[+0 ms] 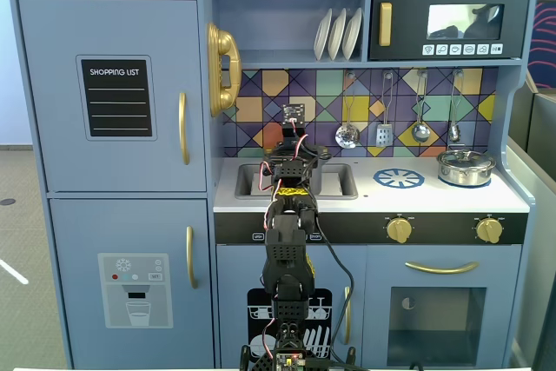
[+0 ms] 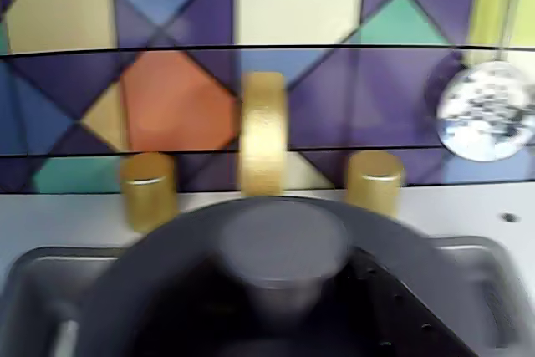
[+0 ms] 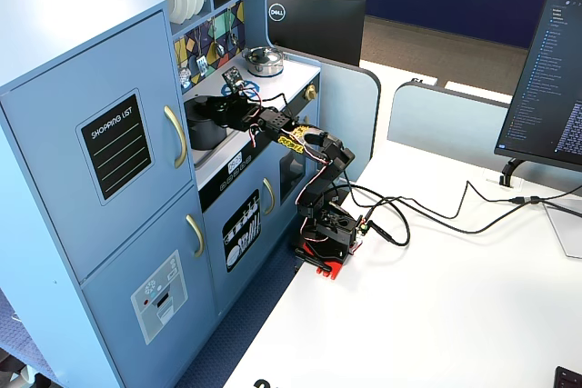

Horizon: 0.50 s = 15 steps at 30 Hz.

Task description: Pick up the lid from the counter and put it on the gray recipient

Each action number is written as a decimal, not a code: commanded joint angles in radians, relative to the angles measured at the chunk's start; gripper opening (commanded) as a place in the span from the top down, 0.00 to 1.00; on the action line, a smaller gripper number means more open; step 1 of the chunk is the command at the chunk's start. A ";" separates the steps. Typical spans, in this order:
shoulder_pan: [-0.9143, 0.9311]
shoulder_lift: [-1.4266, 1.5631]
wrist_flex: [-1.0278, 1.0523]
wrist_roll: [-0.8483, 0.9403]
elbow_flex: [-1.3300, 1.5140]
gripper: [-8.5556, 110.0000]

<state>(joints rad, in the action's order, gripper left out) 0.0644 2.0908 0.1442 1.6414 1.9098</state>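
Reaching over the toy kitchen's sink (image 1: pixel 339 182), the black arm's gripper (image 3: pixel 207 106) hung above the matte dark gray cylindrical pot (image 3: pixel 205 129), which sat in the basin at the counter's left part. In the wrist view, the flat round dark gray lid (image 2: pixel 167 290) with its small central knob (image 2: pixel 282 244) filled the near foreground, blurred, below the gold faucet (image 2: pixel 262 133). Whether the jaws gripped the lid could not be told. A shiny silver pot (image 1: pixel 466 166) stood far right.
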 commanded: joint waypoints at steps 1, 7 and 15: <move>0.018 0.044 -0.003 0.012 0.002 0.64; 0.029 0.049 -0.015 0.009 -0.038 0.61; 0.025 0.285 0.164 0.051 0.002 0.61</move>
<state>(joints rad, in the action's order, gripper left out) 0.0782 2.2074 0.2439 1.6690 1.9129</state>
